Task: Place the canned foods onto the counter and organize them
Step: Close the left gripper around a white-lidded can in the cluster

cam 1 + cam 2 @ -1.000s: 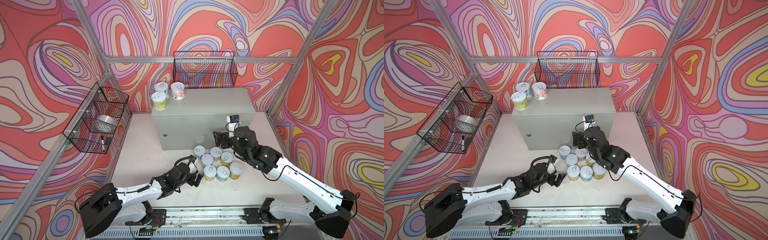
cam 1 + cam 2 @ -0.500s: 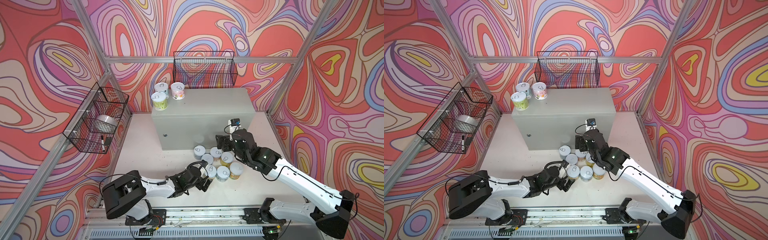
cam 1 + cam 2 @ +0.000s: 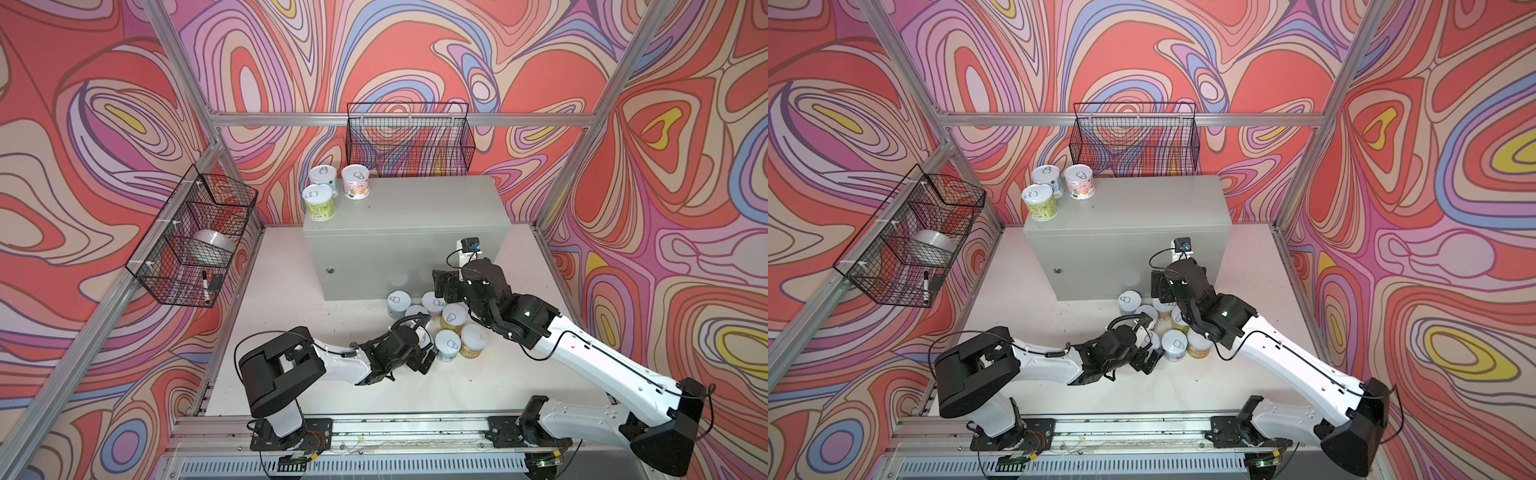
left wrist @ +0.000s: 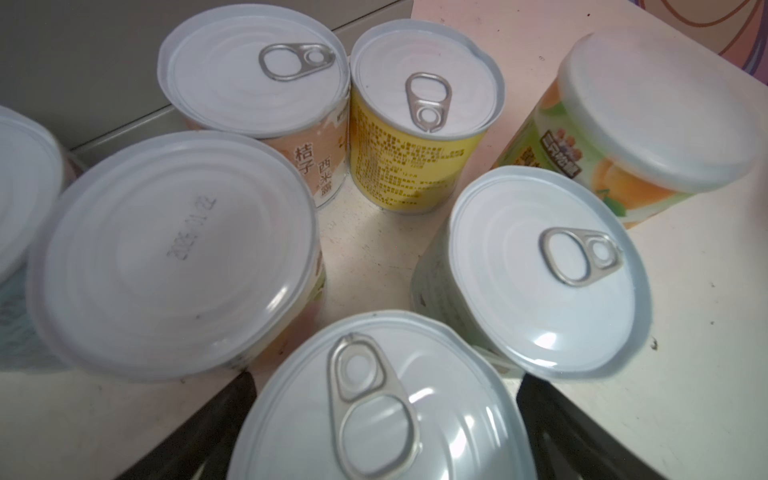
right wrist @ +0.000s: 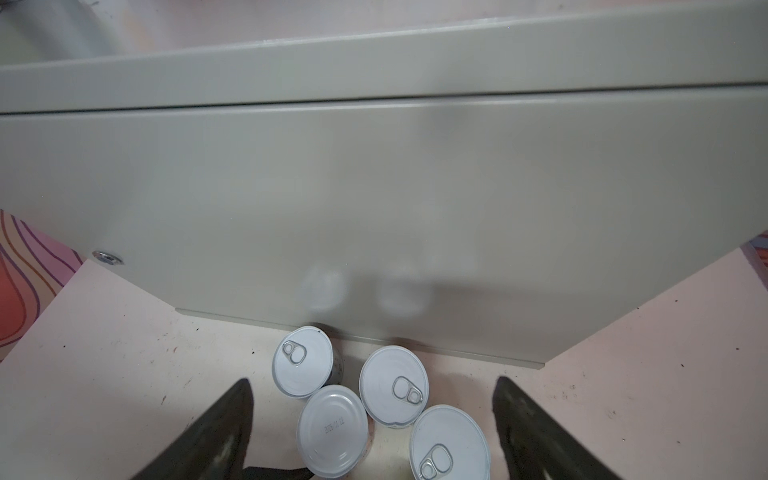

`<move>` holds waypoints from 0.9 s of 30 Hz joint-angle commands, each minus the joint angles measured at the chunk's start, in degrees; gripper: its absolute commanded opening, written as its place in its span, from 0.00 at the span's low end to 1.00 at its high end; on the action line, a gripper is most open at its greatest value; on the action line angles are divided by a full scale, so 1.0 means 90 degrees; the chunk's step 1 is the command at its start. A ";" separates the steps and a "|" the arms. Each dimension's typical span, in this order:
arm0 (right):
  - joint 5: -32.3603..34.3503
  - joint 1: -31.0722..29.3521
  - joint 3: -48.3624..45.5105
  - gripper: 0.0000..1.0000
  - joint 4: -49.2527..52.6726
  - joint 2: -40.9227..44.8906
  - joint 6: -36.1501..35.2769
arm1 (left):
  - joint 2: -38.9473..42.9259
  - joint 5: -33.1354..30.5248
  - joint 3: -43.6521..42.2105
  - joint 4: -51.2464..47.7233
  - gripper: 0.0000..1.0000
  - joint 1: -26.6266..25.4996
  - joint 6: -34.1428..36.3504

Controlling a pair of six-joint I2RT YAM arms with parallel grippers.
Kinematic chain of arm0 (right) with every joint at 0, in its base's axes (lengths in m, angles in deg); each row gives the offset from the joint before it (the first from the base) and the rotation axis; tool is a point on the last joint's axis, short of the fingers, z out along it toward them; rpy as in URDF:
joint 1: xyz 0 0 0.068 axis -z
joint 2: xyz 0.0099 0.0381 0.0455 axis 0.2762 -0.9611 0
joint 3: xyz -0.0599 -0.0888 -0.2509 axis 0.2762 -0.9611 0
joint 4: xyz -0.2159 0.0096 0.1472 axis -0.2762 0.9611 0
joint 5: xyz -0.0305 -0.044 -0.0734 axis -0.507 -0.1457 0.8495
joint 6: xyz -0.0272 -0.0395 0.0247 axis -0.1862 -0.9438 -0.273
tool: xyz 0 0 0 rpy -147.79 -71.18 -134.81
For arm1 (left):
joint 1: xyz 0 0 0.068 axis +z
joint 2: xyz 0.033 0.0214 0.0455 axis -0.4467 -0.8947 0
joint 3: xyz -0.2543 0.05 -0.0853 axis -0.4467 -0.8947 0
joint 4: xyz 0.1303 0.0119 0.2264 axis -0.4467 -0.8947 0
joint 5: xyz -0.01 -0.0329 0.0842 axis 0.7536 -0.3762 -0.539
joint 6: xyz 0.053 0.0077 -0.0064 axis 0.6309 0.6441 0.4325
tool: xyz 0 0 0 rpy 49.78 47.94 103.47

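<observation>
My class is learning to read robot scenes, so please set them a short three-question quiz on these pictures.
1. True or false: three cans stand on the counter.
2. The right gripper is: A) shut on a can; B) open, holding nothing; C) out of view.
3. How many other cans stand on the table?
Key: 1 true; 2 B; 3 seven.

nearest can (image 4: 374,407) cut by the frame edge — label hidden.
</observation>
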 commanded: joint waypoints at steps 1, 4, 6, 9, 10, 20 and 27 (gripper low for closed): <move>0.0170 -0.0025 -0.0114 0.93 0.0147 0.0079 -0.0019 | -0.0093 -0.0232 0.0237 -0.0124 1.00 -0.0010 -0.0107; 0.0190 -0.0030 -0.0148 0.93 0.0123 0.0089 -0.0021 | -0.0124 -0.0353 0.0257 -0.0183 0.97 -0.0002 -0.0164; 0.0199 -0.0030 -0.0168 0.93 0.0101 0.0081 -0.0020 | -0.0143 -0.0407 0.0288 -0.0233 0.94 0.0005 -0.0195; 0.0199 -0.0030 -0.0170 0.93 0.0081 0.0045 -0.0027 | -0.0143 -0.0474 0.0287 -0.0273 0.89 -0.0002 -0.0228; 0.0203 -0.0025 -0.0184 0.93 0.0072 0.0033 -0.0032 | -0.0153 -0.0495 0.0287 -0.0279 0.87 -0.0002 -0.0252; 0.0239 -0.0011 -0.0206 0.93 -0.0004 -0.0008 -0.0057 | -0.0029 -0.0539 0.0231 -0.0408 0.58 -0.0002 -0.0243; 0.0188 -0.0020 -0.0248 0.93 -0.0099 -0.0063 -0.0009 | 0.0366 -0.0656 -0.0013 -0.0622 0.12 -0.0002 -0.0268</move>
